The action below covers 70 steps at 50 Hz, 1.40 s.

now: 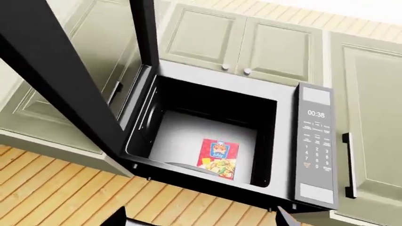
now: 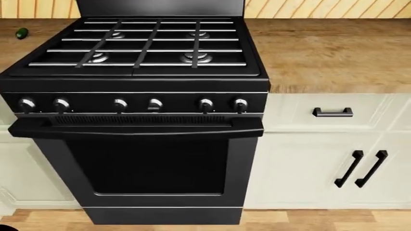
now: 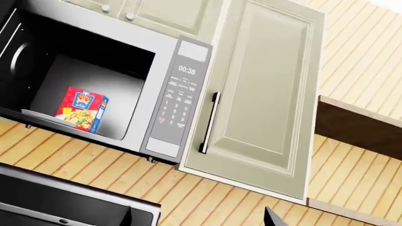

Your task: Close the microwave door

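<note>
In the head view the nearest thing is the black oven door (image 2: 147,168) of the stove, with its long handle bar (image 2: 134,126) above it and a row of six knobs (image 2: 120,104) over that; only a small dark bit of me shows in this view, at the bottom left corner. To the stove's right stand pale cabinet doors with two black handles (image 2: 363,168) and a drawer with a short black pull (image 2: 332,112). Farther back lie the cooktop grates (image 2: 144,45), and the wooden surface (image 2: 327,53) runs off to the right, while a small green item (image 2: 22,32) sits on the surface at the far left. The left wrist view looks at the microwave (image 1: 213,136), mounted among pale wall cabinets (image 1: 242,44) against a wood-plank wall: its door (image 1: 56,70) stands swung wide open, a dark slab close to the camera, leaving the cavity exposed. Inside, a red food box (image 1: 218,157) stands on the cavity floor, and the control panel (image 1: 315,146) reads 00:38. Only dark tips of the left fingers (image 1: 119,219) show at the frame's edge, set wide apart. The right wrist view shows the same open cavity with the box (image 3: 82,109), the panel (image 3: 176,99) and a tall cabinet door (image 3: 264,99) with a black handle beside it; only the two dark tips of the right fingers (image 3: 271,217) are visible, also set wide apart
</note>
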Motion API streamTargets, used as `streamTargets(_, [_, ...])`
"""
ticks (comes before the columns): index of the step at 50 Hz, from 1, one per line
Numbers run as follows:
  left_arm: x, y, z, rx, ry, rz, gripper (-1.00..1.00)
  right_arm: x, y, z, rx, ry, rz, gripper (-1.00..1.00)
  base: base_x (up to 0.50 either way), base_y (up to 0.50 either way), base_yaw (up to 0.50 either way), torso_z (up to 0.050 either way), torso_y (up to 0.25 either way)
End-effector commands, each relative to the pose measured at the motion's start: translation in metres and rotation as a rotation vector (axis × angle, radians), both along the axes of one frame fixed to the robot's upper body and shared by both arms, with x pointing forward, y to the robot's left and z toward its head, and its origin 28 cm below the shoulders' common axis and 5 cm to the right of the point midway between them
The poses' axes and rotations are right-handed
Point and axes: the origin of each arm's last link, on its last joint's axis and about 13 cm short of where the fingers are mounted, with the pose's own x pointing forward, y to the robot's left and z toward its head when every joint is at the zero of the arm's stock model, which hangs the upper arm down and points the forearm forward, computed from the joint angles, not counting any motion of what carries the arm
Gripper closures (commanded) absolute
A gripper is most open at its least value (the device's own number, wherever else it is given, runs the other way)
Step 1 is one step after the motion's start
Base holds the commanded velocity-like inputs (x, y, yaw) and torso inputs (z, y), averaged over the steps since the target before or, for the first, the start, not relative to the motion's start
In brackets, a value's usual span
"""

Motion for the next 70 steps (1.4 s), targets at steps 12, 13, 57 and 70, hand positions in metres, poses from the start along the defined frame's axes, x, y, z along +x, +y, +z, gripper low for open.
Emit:
streamTargets(12, [-0.0069,-0.0002,0.0013,0.002,-0.025,-0.009,-1.00,-0.0081,-0.0016,0.0034,-0.039,-0.065,-0.016,-1.00,-0.08,0.50,0.00,0.000,0.000])
streamTargets(13, [-0.0070,0.0000,0.0015,0.000,-0.026,-0.009,-1.00,-0.0082,-0.0017,0.0035,-0.040,-0.067,-0.018,-1.00,-0.02,0.50,0.00,0.000,0.000])
streamTargets(57, [-0.0101,0.0002,0.0030,-0.004,-0.038,-0.016,-1.00,-0.0145,-0.0020,0.0094,-0.039,-0.106,-0.028,-1.00,0.00,0.50,0.00,0.000,0.000])
streamTargets(70, [-0.0102,0.0000,0.0030,-0.003,-0.039,-0.016,-1.00,-0.0149,-0.0026,0.0104,-0.036,-0.109,-0.027,-1.00,0.00,0.50,0.00,0.000,0.000])
